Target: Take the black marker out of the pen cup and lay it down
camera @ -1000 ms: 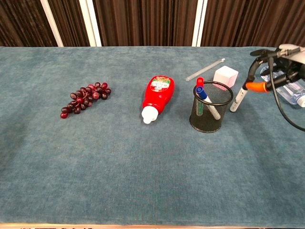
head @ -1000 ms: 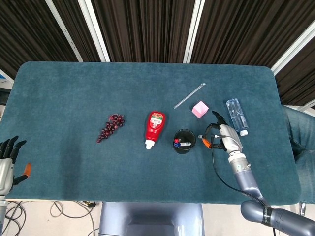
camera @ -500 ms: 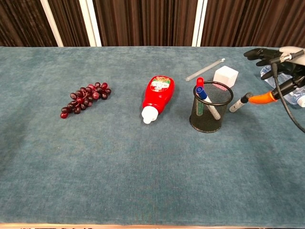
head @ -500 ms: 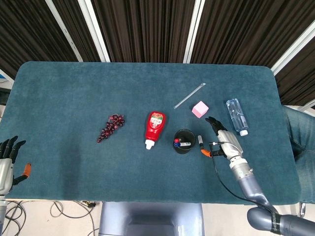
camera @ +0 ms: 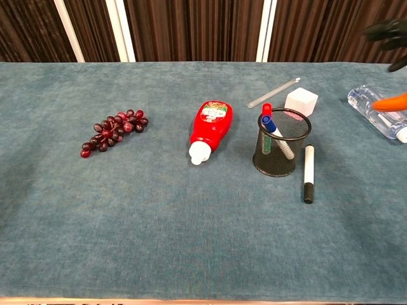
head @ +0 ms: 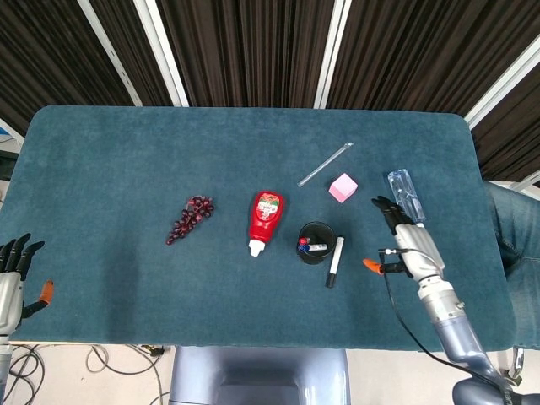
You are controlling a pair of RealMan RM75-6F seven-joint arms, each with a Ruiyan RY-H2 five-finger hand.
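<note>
- Left hand (head: pixel 12 268) is hanging off the table's (head: pixel 101 160) near-left corner, fingers spread, holding nothing; only the head view is showing it.
- Bunch of dark red grapes (head: pixel 191 218) is lying well to the right of the left hand, on the teal cloth.
- Red squeeze bottle (head: pixel 266 219) is lying on its side w/ white cap toward the near edge, btwn grapes and cup.
- Black mesh pen cup (camera: pixel 280 142) is standing upright, well left of the right hand, w/ red- and blue-capped markers inside.
- Black marker (head: pixel 335 260) is lying flat on the cloth just right of the cup, apart from the right hand, black cap toward the near edge.
- Clear straw (head: pixel 325 164) and pink cube (head: pixel 342 187) are sitting beyond the cup, far-left of the right hand.
- Right hand (head: pixel 409 246) is hovering right of the marker, fingers spread, gripping nothing; orange thumb tip is pointing toward the marker.
- Clear water bottle (head: pixel 405 194) is lying just beyond the right hand's fingertips.
</note>
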